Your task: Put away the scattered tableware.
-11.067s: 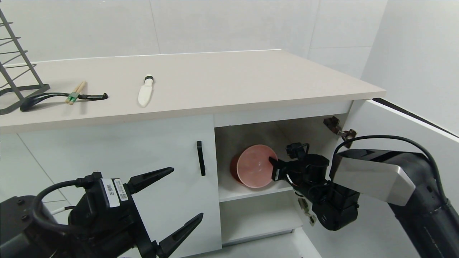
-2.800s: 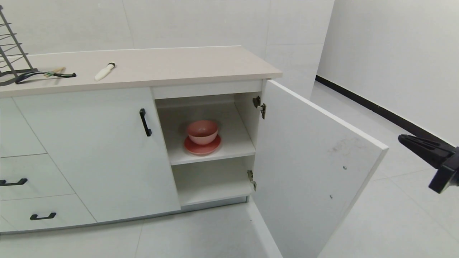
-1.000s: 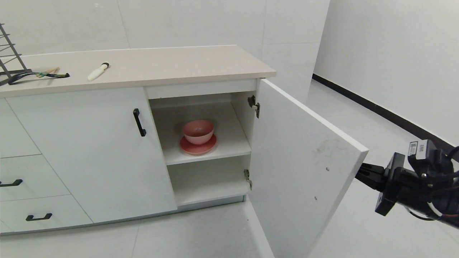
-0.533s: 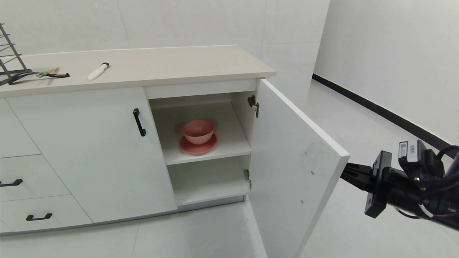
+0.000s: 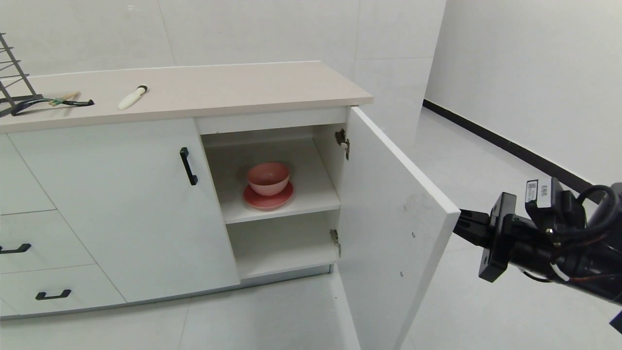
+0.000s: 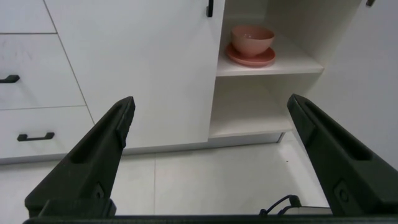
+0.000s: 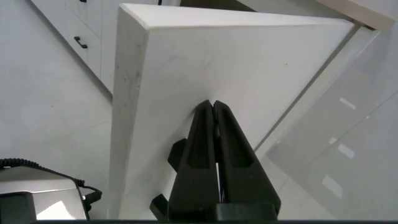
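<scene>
Cabinet with its door point(image 5: 388, 204) swung open. Right end effector point(image 7: 213, 106): fingers pressed together, tips against the door's outer face. Left end effector point(image 6: 211, 102): fingers spread wide apart, holding nothing, facing the cabinet front. A pink bowl point(image 5: 268, 178) sits on a pink plate point(image 5: 268, 200) on the upper shelf point(image 5: 311, 199). On the counter point(image 5: 233, 87) lie a knife point(image 5: 131, 97), chopsticks point(image 5: 64, 97) and a black spoon point(image 5: 43, 103), beside a rack point(image 5: 12, 82).
</scene>
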